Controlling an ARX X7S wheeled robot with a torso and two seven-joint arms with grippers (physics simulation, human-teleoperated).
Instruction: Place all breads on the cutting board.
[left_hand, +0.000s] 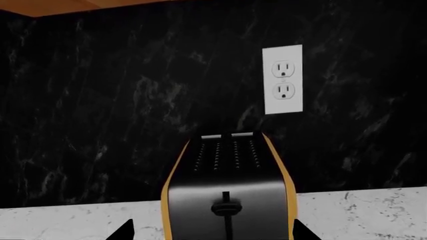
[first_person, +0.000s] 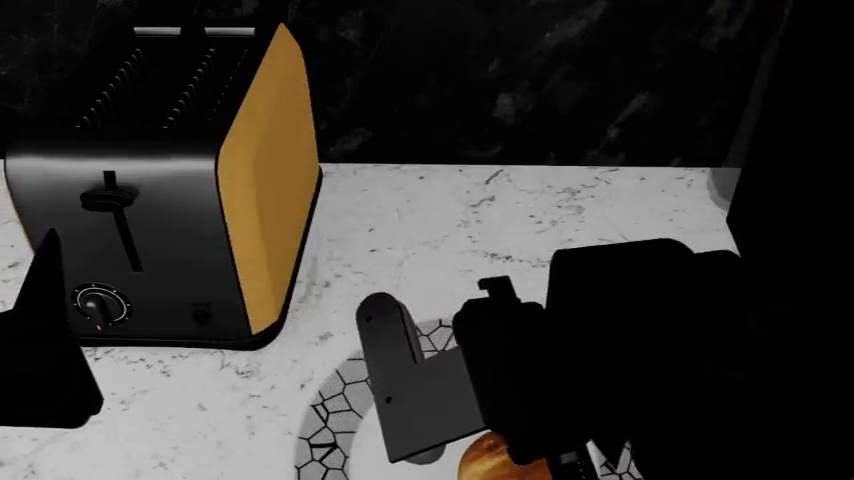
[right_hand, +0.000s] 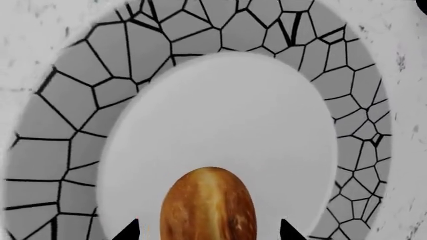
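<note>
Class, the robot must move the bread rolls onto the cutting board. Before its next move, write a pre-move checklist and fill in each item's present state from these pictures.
1. Golden roll located, lying on the patterned plate: ok.
2. Right end effector lined up over that roll, a fingertip showing on each side: ok.
3. Roll actually gripped: not ok; a gap is visible on each side.
4. Second, darker roll located: not ok; no view shows it.
5. Cutting board located: not ok; it is out of all views.
6. Left end effector free of the toaster: cannot tell; it points at it, gap unclear.
</note>
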